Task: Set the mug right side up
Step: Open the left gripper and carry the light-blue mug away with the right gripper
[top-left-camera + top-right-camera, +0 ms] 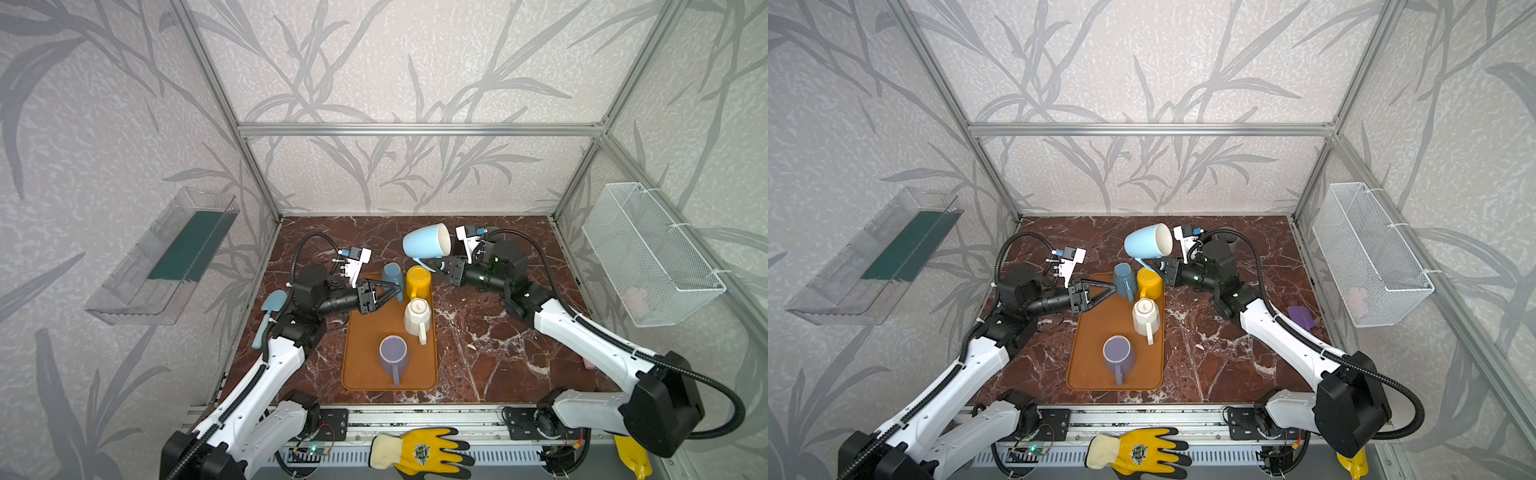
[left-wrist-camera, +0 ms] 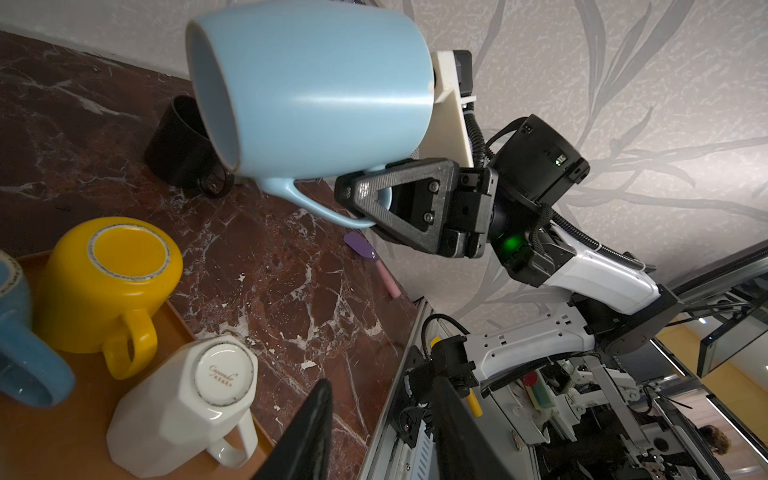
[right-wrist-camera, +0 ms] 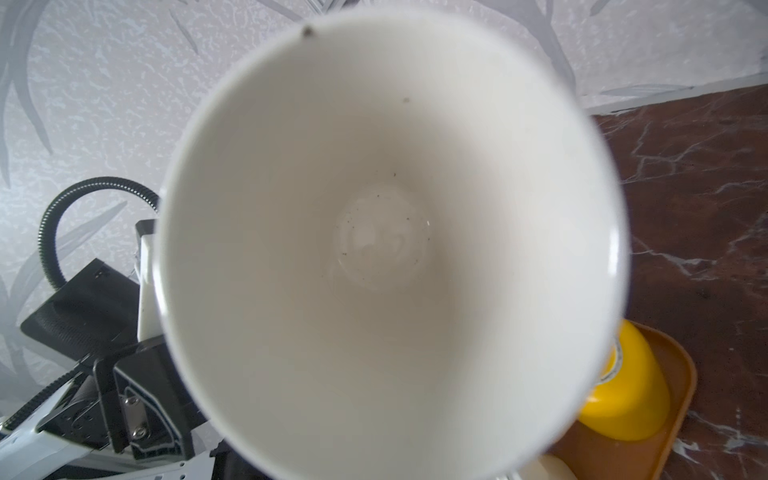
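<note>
The light blue mug point(image 1: 426, 243) point(image 1: 1146, 243) hangs in the air above the far end of the orange tray point(image 1: 365, 365). It lies on its side, its white inside facing the right wrist camera point(image 3: 390, 249). My right gripper point(image 1: 442, 266) point(image 2: 361, 199) is shut on its handle, as the left wrist view shows; in the right wrist view the mug hides the jaws. My left gripper point(image 1: 395, 289) point(image 2: 382, 436) is open with nothing between its fingers, beside a dark blue mug point(image 1: 392, 274) at the middle of the tray's far end.
On the tray stand a yellow mug point(image 1: 417, 282) and a white mug point(image 1: 417, 316), both upside down, and an upright purple mug point(image 1: 392, 353). A black mug point(image 2: 178, 145) sits by the back wall. A purple spatula point(image 1: 1302, 318) lies right, a light blue one point(image 1: 270, 311) left.
</note>
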`<state>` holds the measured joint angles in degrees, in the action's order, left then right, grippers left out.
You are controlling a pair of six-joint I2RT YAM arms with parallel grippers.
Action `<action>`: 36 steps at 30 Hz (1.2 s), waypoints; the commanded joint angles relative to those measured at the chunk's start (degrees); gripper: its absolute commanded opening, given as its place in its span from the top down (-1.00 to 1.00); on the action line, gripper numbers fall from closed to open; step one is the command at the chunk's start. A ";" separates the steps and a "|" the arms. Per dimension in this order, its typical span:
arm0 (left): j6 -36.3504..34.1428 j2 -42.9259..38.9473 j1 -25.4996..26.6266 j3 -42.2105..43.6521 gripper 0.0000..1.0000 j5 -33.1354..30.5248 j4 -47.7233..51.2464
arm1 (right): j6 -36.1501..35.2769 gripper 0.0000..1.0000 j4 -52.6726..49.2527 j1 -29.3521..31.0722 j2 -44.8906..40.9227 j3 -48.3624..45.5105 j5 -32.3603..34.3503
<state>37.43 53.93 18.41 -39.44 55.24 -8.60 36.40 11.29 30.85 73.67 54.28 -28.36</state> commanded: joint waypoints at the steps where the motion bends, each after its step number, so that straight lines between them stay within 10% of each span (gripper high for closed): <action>1: -3.63 0.32 0.80 -2.74 0.16 -3.03 4.79 | -5.73 1.00 -3.30 -0.91 -1.63 5.17 3.50; 19: -15.80 4.84 9.00 -12.17 0.20 -23.93 26.01 | -16.45 1.00 -26.97 -1.06 10.44 21.08 23.16; 36: -17.10 1.35 9.69 -12.02 0.21 -28.80 31.74 | -15.99 1.00 -39.32 -0.99 30.12 36.85 33.86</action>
<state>22.09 56.71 27.77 -49.91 28.18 20.56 20.99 -27.90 30.00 102.24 86.70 2.33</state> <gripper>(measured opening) 0.396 0.156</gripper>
